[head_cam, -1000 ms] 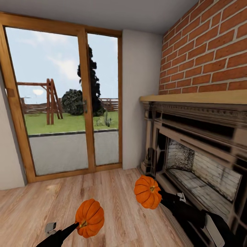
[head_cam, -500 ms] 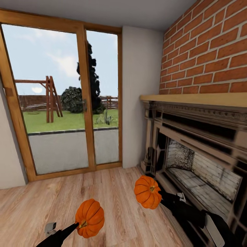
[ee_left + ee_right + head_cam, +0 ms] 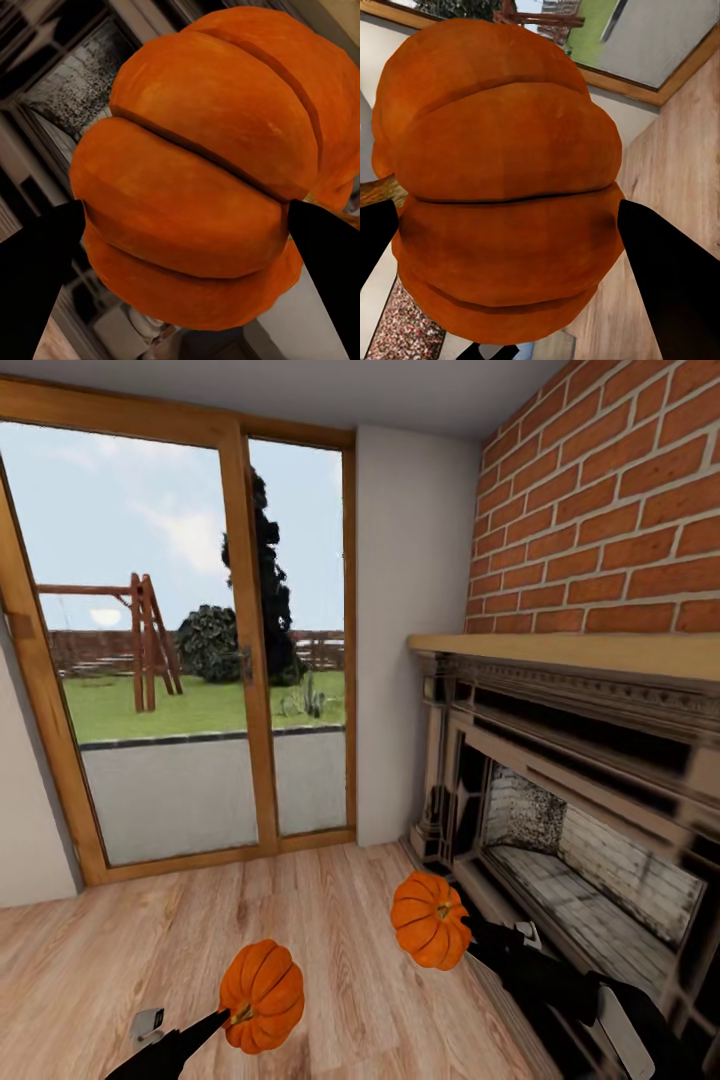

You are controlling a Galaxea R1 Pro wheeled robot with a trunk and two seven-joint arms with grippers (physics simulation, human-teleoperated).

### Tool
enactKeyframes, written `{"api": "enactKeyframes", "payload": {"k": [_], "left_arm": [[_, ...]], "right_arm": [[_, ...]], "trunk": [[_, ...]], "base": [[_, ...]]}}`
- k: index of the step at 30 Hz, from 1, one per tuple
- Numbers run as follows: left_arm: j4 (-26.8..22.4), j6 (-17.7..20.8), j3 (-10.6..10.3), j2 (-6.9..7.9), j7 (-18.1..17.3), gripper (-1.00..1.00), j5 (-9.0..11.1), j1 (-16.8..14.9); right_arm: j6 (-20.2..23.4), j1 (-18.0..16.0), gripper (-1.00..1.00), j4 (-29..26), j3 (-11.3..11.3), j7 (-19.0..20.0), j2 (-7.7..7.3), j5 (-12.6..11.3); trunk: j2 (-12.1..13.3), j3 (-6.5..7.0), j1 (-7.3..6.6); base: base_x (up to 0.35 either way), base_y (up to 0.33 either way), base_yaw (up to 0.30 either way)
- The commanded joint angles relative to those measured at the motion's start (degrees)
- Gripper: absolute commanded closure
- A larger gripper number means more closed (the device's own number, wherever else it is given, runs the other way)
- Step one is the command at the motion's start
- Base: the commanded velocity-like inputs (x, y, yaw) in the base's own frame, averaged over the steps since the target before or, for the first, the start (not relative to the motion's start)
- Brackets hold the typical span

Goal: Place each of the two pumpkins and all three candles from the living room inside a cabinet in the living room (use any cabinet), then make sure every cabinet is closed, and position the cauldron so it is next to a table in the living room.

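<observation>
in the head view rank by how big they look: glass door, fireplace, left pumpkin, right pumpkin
1. glass door: largest, though the fireplace is close behind and cut off by the frame edge.
2. fireplace
3. left pumpkin and right pumpkin: look alike, so no ranking between them.

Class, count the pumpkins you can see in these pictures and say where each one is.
2. One pumpkin is held in the left gripper above the wood floor; the other pumpkin is held in the right gripper beside the fireplace.
</observation>
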Motion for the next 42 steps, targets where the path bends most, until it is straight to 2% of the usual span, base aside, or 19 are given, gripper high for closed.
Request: {"api": "enactKeyframes", "payload": {"k": [1,42], "left_arm": [[0.0,0.58,-0.34,0.08,-0.08,1.0,0.58,-0.04],[0.04,0.58,-0.34,0.08,-1.15,1.0,0.58,-0.04]], "right_arm": [[0.25,-0.04,1.0,0.03,-0.03,0.14,0.0,-0.01],[0.25,-0.04,1.0,0.06,0.0,0.14,0.0,-0.05]], "trunk": [[0.37,0.02,-0.23],[16.82,3.54,-9.23]], "base": [[0.0,0.0,0.0],[0.0,0.0,0.0]]}}
